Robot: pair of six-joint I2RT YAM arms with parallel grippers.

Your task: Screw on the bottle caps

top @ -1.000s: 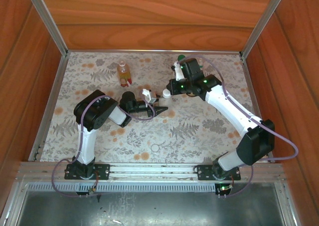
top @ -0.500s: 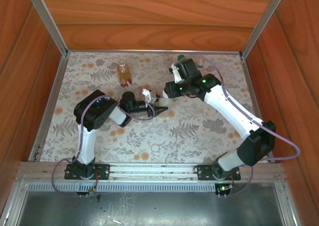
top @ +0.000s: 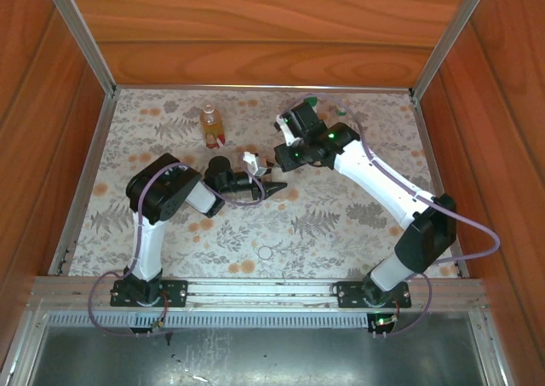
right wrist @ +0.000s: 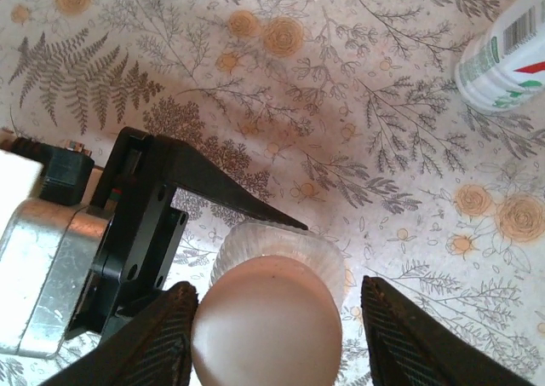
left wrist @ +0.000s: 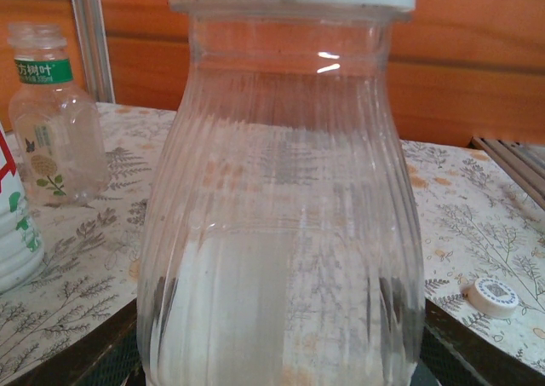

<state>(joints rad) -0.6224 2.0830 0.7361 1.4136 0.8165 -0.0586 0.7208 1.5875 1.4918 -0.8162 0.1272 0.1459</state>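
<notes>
Cap seated on the clear bottle, mid-desk, between the two arms

The left gripper (top: 268, 184) is clenched low on the clear ribbed bottle (left wrist: 281, 216), which stands upright near the desk's (right wrist: 341, 105) middle, nearer and to the right of the amber bottle (top: 210, 122). The right gripper (right wrist: 271, 343) straddles the white cap (right wrist: 264, 313) on the bottle's neck, released: its jaws stand wider than the cap, with a sliver of gap on one side. The bottle looks empty, so probably light, with thin walls that would buckle under a hard squeeze, though the ribs should help the hold. The cap is small, smooth and likely slippery. It is best pinched squarely across its rim, with pressure firm enough to turn it without tilting it.
</notes>
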